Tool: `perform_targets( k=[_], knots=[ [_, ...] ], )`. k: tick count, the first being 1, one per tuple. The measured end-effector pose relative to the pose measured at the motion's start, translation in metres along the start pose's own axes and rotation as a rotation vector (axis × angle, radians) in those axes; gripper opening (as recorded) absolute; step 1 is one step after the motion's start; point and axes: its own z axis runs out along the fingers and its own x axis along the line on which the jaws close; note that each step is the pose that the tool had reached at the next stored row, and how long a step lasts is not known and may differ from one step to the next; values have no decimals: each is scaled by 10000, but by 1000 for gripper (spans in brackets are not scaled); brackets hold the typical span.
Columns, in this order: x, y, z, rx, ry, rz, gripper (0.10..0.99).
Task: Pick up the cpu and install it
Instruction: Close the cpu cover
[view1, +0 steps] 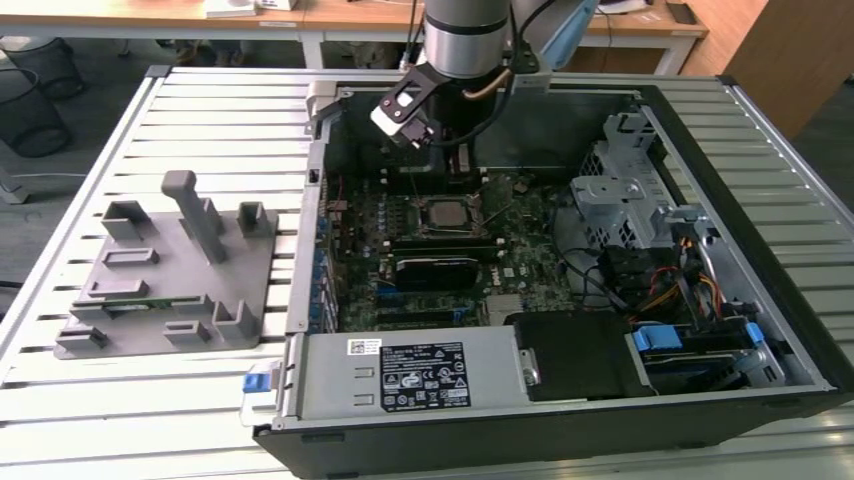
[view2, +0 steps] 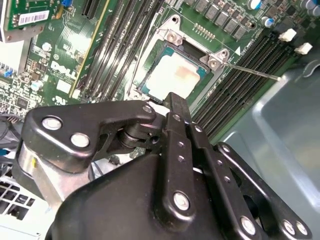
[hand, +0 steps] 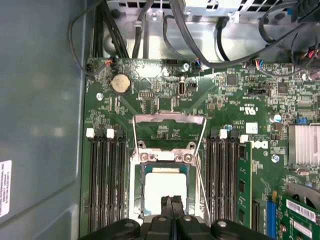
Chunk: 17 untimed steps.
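The cpu lies flat in the open socket on the motherboard, its silver top facing up, with a thin green rim showing in both wrist views. The socket's load plate stands swung open beyond it, and the thin metal lever sticks out sideways. My gripper hangs just above the cpu's edge inside the computer case. In both wrist views its black fingers are pressed together with nothing between them.
Black memory slots flank the socket on both sides. A black heatsink block sits nearer the power supply. A metal drive cage and cables fill the exterior view's right. A grey fixture stands on the slatted table outside the case.
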Motion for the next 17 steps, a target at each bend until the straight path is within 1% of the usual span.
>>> perform_targets(
  k=[6,17],
  knots=[
    [0,3,-68,1,-1,-1,106],
    [-1,6,-134,0,3,0,106]
  ],
)
